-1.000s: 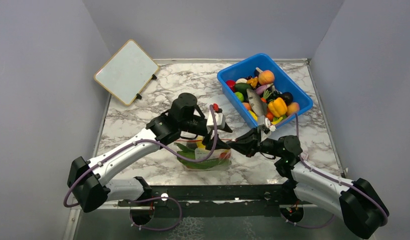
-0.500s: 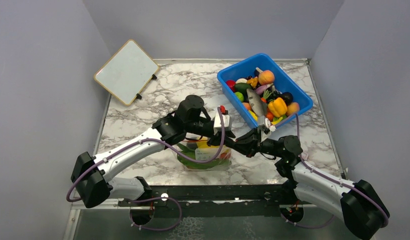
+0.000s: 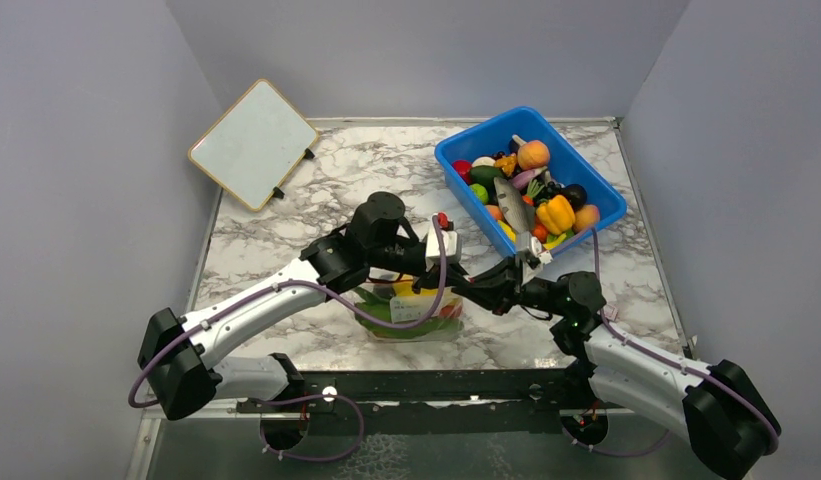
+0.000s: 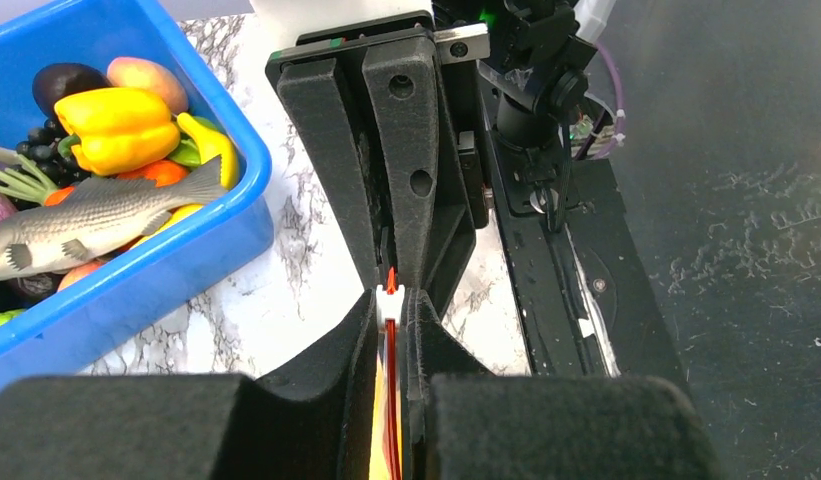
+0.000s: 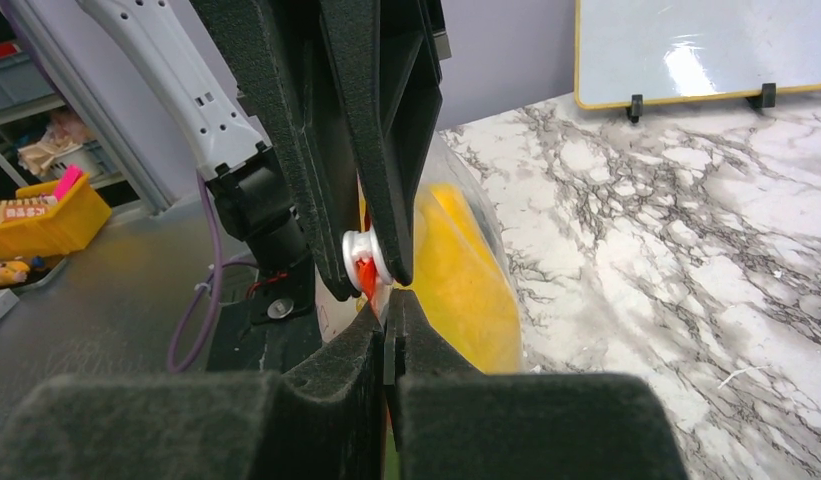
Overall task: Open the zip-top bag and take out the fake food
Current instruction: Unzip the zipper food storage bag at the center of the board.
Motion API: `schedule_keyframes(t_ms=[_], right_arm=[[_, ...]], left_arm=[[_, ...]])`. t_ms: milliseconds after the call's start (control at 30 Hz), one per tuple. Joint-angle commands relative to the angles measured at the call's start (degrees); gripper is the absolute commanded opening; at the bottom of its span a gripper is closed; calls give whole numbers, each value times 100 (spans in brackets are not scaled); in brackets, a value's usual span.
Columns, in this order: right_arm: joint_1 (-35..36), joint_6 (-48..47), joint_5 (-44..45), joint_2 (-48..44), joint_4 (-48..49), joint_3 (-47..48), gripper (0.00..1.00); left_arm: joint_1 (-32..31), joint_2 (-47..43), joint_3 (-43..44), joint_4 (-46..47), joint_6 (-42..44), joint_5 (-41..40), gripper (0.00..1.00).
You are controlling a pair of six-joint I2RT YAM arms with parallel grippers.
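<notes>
The zip-top bag point(image 3: 411, 318) stands on the marble near the front edge, between both arms. Fake food shows through it: green point(image 3: 394, 326) from above, yellow point(image 5: 466, 280) in the right wrist view. My left gripper point(image 4: 391, 297) is shut on the bag's mouth, with the red zip strip point(image 4: 391, 400) and its white slider point(image 4: 389, 291) pinched between the pads. My right gripper point(image 5: 386, 312) faces it tip to tip, shut on the same red-edged top of the bag. From above, the left gripper point(image 3: 433, 284) and right gripper point(image 3: 463, 290) nearly touch over the bag's right top corner.
A blue bin point(image 3: 443, 160) heaped with toy fruit, vegetables and a grey fish point(image 4: 86, 225) stands at the back right, close behind the grippers. A whiteboard point(image 3: 254, 143) leans at the back left. The black base rail point(image 3: 436, 385) runs along the near edge.
The left gripper's jaws have closed on the zip strip and slider. The right arm and the bag have stayed put.
</notes>
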Motion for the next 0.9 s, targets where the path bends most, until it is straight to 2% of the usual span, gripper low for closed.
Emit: schedule_keyframes(t_ms=[0, 367, 433, 533, 600, 700, 867], right_arm=[[35, -167, 165, -106, -81, -94, 1], [34, -203, -84, -148, -175, -8, 1], [35, -254, -167, -168, -332, 95, 8], [35, -556, -230, -290, -751, 270, 26], [35, -841, -244, -404, -1131, 408, 34], [35, -1281, -247, -548, -1740, 650, 38], [35, -1794, -253, -605, -2412, 948, 39]], left_arm=[[-39, -318, -86, -287, 172, -219, 0], [-39, -658, -302, -265, 213, -336, 0], [-34, -635, -284, -213, 161, -299, 0], [-39, -582, -253, -196, 138, -254, 0], [-39, -566, -249, -196, 123, -252, 0], [-35, -561, -250, -191, 104, -219, 0], [-39, -557, -245, -191, 101, -217, 0]])
